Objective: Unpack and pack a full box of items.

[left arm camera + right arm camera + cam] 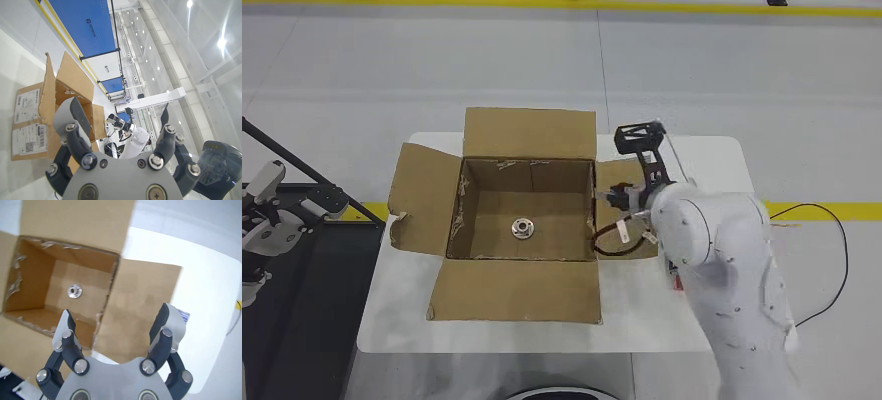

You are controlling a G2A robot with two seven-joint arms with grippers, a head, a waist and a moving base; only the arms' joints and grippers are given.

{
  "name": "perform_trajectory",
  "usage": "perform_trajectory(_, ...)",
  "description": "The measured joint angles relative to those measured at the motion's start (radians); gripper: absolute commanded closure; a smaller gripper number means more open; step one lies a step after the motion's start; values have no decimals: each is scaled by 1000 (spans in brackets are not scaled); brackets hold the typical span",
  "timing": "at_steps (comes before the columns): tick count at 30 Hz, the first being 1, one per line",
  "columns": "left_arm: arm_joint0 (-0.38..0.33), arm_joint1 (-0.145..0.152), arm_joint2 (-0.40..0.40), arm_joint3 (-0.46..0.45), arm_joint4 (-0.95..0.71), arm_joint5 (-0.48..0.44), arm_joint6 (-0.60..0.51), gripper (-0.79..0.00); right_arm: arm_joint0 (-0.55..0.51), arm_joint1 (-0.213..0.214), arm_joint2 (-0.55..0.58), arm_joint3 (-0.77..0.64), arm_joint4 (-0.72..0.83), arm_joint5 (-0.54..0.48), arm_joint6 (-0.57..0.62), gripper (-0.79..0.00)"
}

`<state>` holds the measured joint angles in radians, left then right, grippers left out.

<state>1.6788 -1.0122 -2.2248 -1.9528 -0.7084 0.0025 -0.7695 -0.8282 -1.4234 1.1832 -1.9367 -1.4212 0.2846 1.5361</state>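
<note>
Top view, box [530,133] on table [402,320], metal fitting [521,229] inside, right claw [115,308] over flap [614,172]

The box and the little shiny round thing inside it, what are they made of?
The box looks like brown corrugated cardboard, matte, with ragged torn paper along its rim. The round part on its floor looks like bare metal, silvery and glossy with bright glints; which metal, I cannot tell.

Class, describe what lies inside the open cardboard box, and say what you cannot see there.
One round metal part lies on the box floor. The right wall's inner face can hardly be seen.
</note>
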Motion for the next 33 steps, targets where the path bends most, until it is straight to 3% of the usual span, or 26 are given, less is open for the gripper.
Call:
perform_trajectory(5,0,0,0,0,0,0,0,-785,-82,16,113,47,-235,0,0,-785)
perform_trajectory(8,0,0,0,0,0,0,0,-785,-105,13,172,89,-280,-4,0,-785)
perform_trajectory(16,0,0,0,0,0,0,0,-785,-122,0,268,210,-222,-58,0,-785)
perform_trajectory(29,0,0,0,0,0,0,0,-785,-87,-7,278,410,-105,-126,0,-785)
perform_trajectory(33,0,0,0,0,0,0,0,-785,-79,-1,279,452,-67,-131,0,-720)
